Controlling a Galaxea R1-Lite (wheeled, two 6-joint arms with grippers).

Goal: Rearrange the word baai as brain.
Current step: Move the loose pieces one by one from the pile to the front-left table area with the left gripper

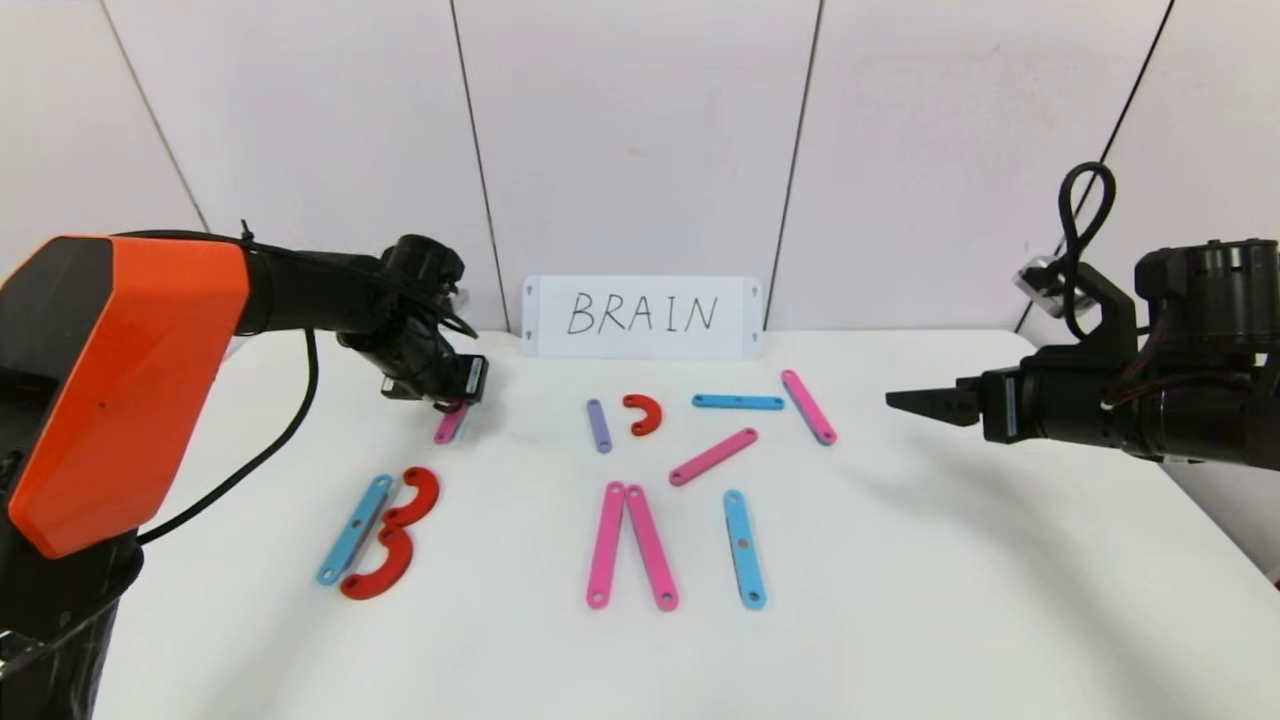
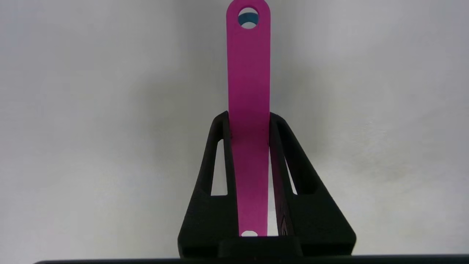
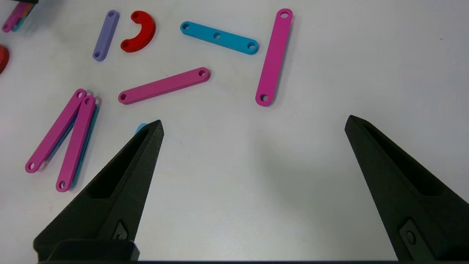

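Observation:
My left gripper (image 1: 457,397) at the table's back left is shut on a long pink strip (image 1: 450,425). In the left wrist view the strip (image 2: 248,73) runs out between the fingers (image 2: 216,146), with something blue showing through its end hole. In front of it a blue strip (image 1: 353,530) and two red curves (image 1: 415,495) form a B. Two long pink strips (image 1: 606,545) lean together like an A beside a blue strip (image 1: 744,548). My right gripper (image 1: 920,403) hovers open and empty at the right, also seen in the right wrist view (image 3: 254,123).
Loose pieces lie mid-table: a purple strip (image 1: 598,426), a red curve (image 1: 643,413), a blue strip (image 1: 738,402), and two pink strips (image 1: 808,406) (image 1: 712,457). A white card (image 1: 641,316) handwritten BRAIN stands against the back wall.

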